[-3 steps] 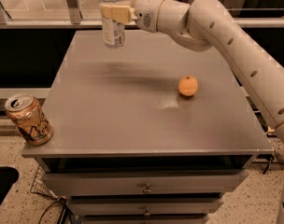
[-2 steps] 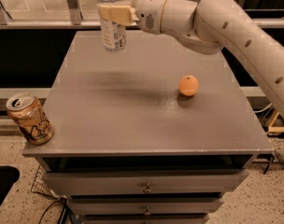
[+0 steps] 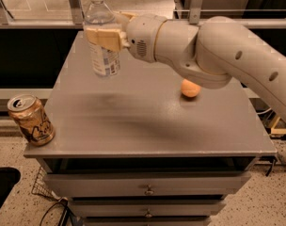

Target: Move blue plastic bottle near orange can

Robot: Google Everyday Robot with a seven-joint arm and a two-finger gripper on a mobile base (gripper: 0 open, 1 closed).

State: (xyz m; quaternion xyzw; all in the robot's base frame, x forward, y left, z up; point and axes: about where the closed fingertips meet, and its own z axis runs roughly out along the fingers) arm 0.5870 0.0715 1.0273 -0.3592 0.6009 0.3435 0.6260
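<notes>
Grey cabinet top [image 3: 133, 126]; gripper [image 3: 104, 37] clamps blue plastic bottle [image 3: 101, 46] aloft.

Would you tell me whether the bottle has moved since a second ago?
Yes: the bottle, in the gripper, has come forward over the table, nearer the can.

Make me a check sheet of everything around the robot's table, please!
Surface: grey table top, flat, on a drawer cabinet.
Job's things: blue plastic bottle held upright above the back left; orange can standing at the front left corner, far from it.
Clutter: one orange fruit on the right, partly behind the arm.
Grippers: gripper shut on the bottle's upper half.
Cables: black cable on the floor, lower left.
Surroundings: speckled floor, metal rails behind.
</notes>
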